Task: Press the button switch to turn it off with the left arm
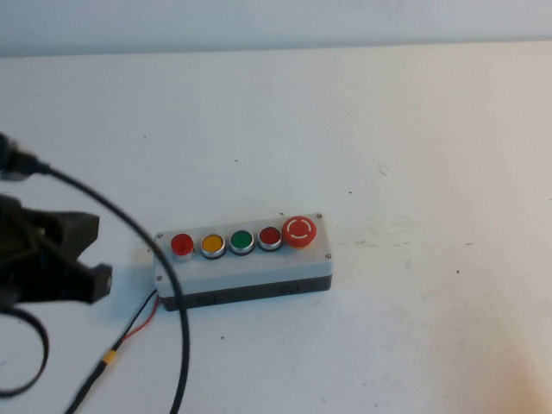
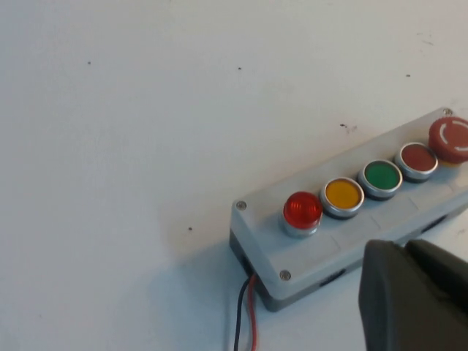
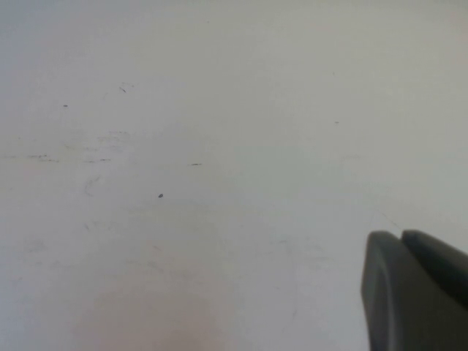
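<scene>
Sitting on the white table (image 1: 414, 129), the grey box (image 1: 250, 267) carries the button switch (image 1: 182, 245) at its left end. Left pincer (image 1: 82, 259) hovers just left of the box, clear of it, fingers clenched. Right pincer (image 3: 417, 292) hangs over bare table, clenched.

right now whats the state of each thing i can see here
button switch: lit bright red, standing up, untouched
yellow button: unlit, untouched
green button: unlit, untouched
dark red button: unlit, untouched
stop button: untouched
left end effector: shut, beside the grey box
right end effector: shut, over bare table
</scene>
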You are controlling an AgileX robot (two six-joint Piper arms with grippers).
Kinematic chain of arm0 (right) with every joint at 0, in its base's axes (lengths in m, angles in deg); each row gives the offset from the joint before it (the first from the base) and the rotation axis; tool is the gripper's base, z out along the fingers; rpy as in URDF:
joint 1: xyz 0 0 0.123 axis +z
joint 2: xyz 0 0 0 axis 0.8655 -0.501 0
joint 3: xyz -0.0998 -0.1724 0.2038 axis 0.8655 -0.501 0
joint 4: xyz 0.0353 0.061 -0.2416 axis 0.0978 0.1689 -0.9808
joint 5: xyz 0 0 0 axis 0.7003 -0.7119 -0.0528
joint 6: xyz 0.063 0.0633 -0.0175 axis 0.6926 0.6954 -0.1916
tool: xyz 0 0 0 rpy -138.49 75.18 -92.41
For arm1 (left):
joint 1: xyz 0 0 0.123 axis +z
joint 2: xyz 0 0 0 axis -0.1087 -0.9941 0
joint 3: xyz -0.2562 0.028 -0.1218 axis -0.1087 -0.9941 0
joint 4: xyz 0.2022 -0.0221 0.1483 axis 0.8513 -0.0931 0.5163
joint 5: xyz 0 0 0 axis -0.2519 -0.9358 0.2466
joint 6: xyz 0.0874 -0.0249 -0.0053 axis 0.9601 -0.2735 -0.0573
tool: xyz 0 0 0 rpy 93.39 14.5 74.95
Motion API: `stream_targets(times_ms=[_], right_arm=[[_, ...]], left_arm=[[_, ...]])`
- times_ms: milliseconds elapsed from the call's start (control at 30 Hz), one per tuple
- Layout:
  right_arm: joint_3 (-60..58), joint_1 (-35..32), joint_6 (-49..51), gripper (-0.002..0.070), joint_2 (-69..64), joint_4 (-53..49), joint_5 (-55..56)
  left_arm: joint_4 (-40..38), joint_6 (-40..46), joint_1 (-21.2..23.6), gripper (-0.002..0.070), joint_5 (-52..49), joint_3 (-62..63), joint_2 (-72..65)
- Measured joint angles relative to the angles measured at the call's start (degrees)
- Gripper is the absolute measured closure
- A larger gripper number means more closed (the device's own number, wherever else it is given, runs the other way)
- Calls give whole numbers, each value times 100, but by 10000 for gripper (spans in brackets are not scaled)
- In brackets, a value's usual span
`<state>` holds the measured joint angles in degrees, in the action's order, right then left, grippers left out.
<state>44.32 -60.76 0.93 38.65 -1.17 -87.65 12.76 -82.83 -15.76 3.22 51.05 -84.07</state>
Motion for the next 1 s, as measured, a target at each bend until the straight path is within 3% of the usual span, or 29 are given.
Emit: stream_targets(times_ms=[200,500,800,1000], right_arm=[[0,0,0,692,0,0,0],[0,0,0,692,0,0,0],[0,0,0,692,0,0,0],[0,0,0,692,0,0,0]], left_arm=[[10,-54,0,677,155,-924,1056],[96,-21,0,677,-3,-1130,1323],[96,284,29,677,2818,-2599,2770],[137,223,587,677,3645,-3825,4301]])
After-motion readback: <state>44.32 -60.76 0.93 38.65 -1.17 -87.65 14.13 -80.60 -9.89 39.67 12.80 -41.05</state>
